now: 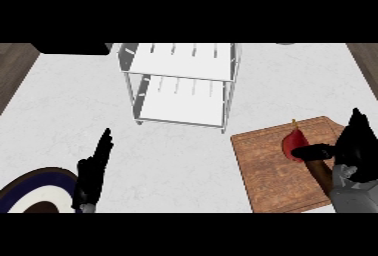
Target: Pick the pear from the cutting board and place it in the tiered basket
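White tabletop (66, 115), steep view down. Right hand (353, 142) at the board's right edge, fingers straight and up, thumb stuck out sideways against the pear (294, 142); wide, holding nothing. Pear lies on the board (273, 175), well apart from the basket (184, 75). To do it well: curl the fingers round the side opposite the thumb before lifting. Left hand (94, 167) rests open at lower left, near a plate (29, 190).

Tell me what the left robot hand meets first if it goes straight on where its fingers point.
The left robot hand passes over counter, then likely meets the basket at its left frame; depth is unclear.
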